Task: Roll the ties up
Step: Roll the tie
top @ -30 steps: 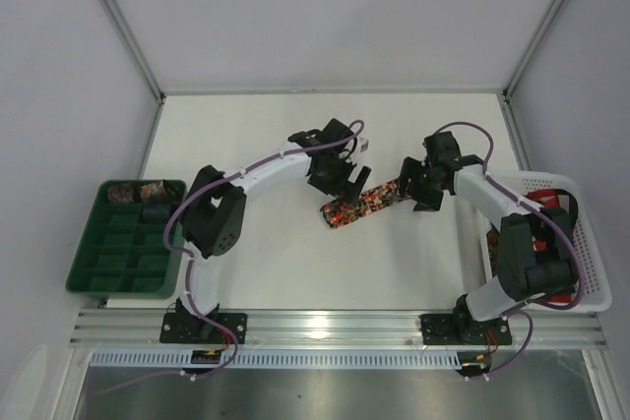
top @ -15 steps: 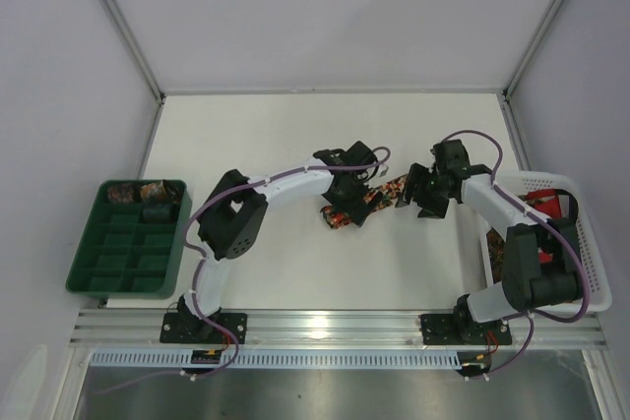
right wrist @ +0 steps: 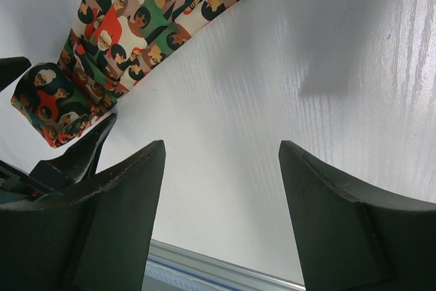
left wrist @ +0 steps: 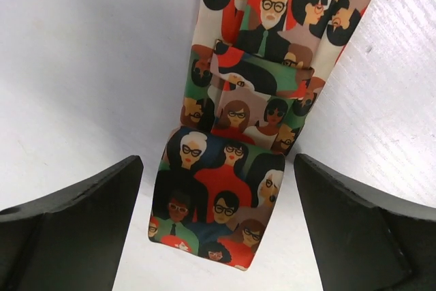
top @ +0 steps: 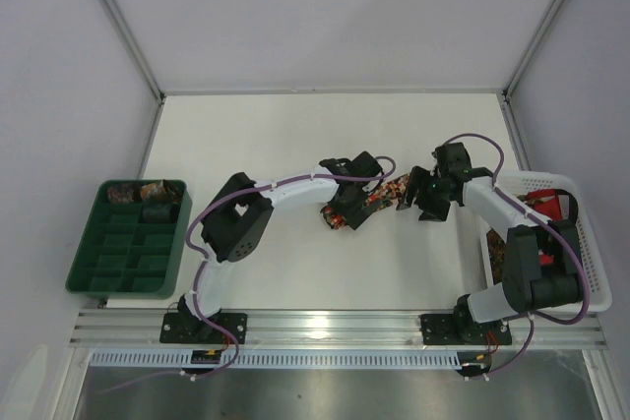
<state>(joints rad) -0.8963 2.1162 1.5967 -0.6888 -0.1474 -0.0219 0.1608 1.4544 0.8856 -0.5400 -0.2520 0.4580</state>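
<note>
One of the ties point(top: 386, 190) lies flat on the white table, slanting from lower left to upper right. Its print is cartoon faces in red, green and dark tones. My left gripper point(top: 351, 202) is down at the table around the tie's lower-left end, open. In the left wrist view that folded end point(left wrist: 221, 199) lies on the table between the wide-apart black fingers point(left wrist: 75, 223), touching neither. My right gripper point(top: 421, 194) is at the tie's upper-right part, open, with only bare table between its fingers point(right wrist: 102, 202). The tie point(right wrist: 116, 39) shows beyond them at upper left.
A green compartment tray point(top: 126, 243) sits off the table's left edge, with rolled patterned fabric point(top: 138, 191) in its back row. A white basket point(top: 583, 253) at the right holds more fabric point(top: 544, 202). An aluminium rail point(top: 335, 327) runs along the near edge.
My left gripper has moved right and toward the near edge, coming down around the tie's lower-left end. The right gripper has shifted slightly right. Less of the tie shows between them.
</note>
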